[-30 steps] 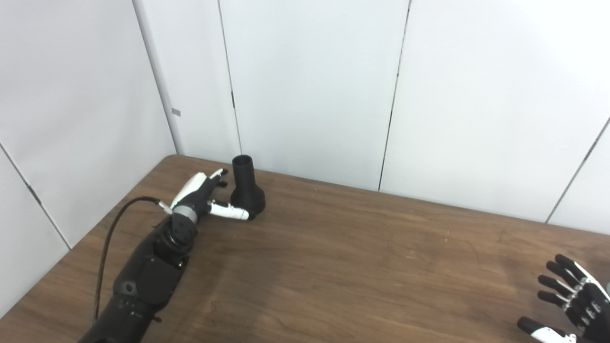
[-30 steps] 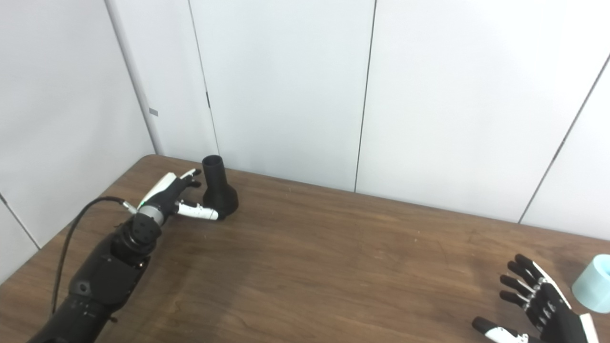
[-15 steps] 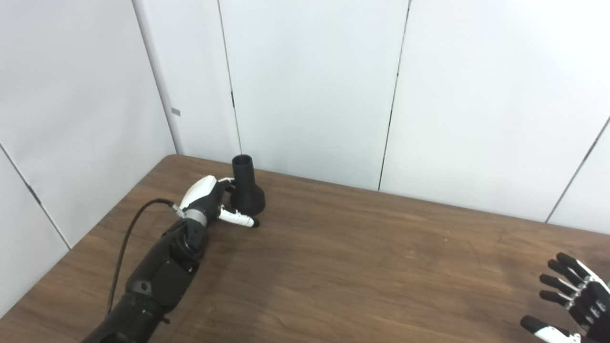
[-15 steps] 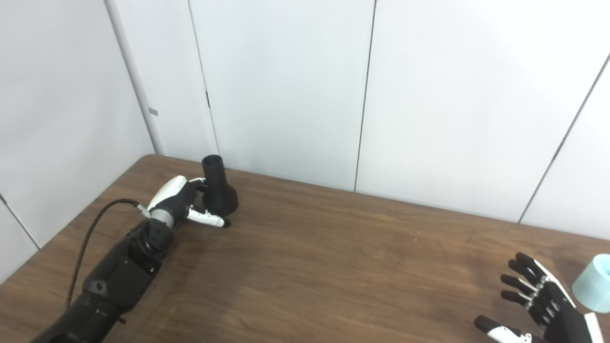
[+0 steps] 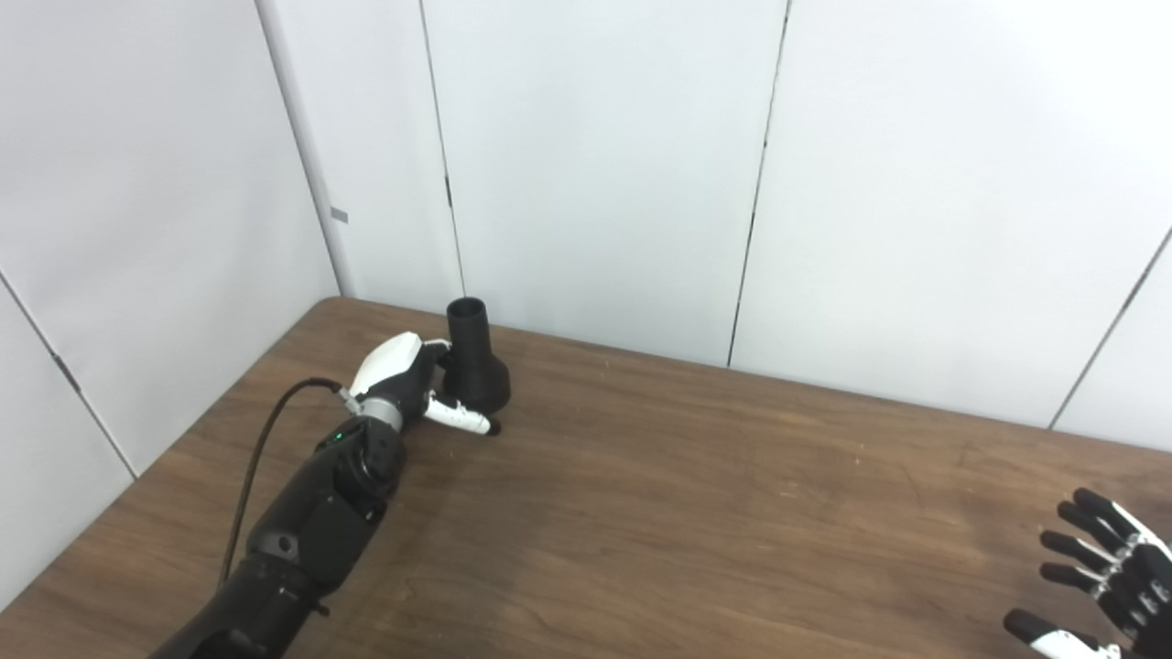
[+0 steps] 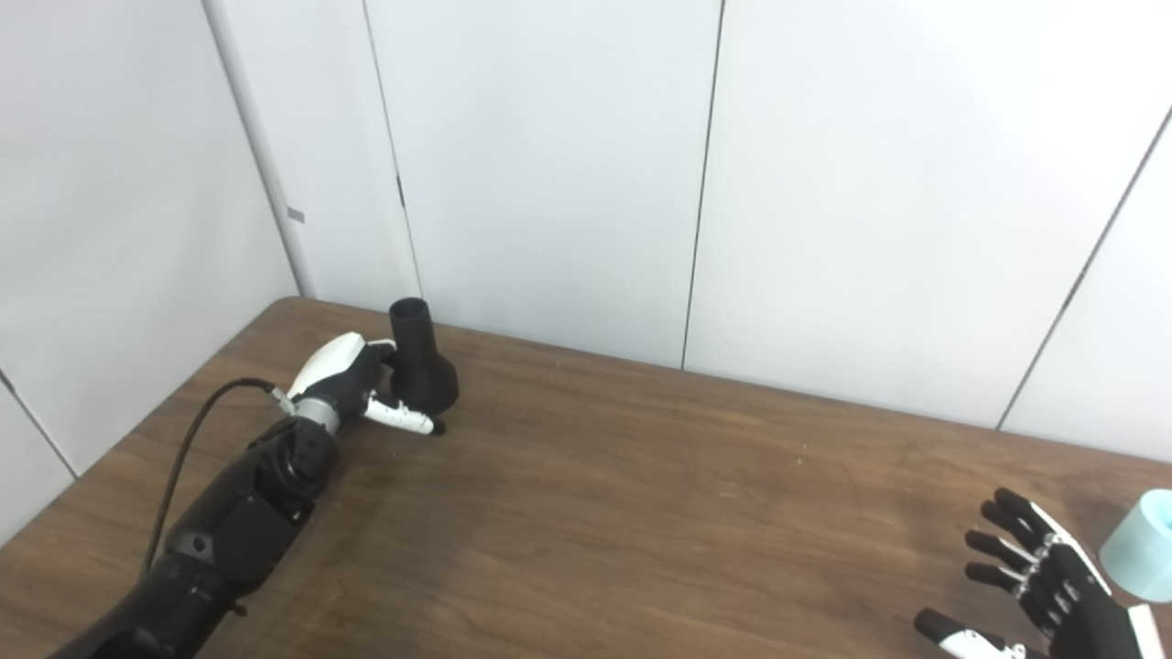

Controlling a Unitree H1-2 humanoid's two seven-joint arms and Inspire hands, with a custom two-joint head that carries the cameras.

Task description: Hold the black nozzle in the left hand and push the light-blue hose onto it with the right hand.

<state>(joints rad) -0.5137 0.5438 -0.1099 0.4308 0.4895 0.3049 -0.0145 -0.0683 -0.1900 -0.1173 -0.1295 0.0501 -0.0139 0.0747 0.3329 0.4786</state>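
The black nozzle (image 5: 477, 373) stands upright on its flared base near the far left corner of the brown table (image 5: 659, 513). My left hand (image 5: 401, 377) presses against its left side. The fingers reach around behind the neck and are partly hidden, while the thumb lies straight along the front of the base, so the hand is open. The light-blue hose (image 6: 1142, 545) shows only in the right eye view, at the right edge of the table. Just left of it, my right hand (image 6: 1042, 586) is open with its fingers spread, holding nothing.
White wall panels (image 5: 595, 165) rise right behind the table's far edge, close to the nozzle. A black cable (image 5: 261, 458) loops from my left wrist along the forearm. The table's left edge runs diagonally beside my left arm.
My left hand has moved forward and right until it rests against the nozzle, its fingers now going behind the neck. The nozzle has stayed in place. My right hand has barely moved.
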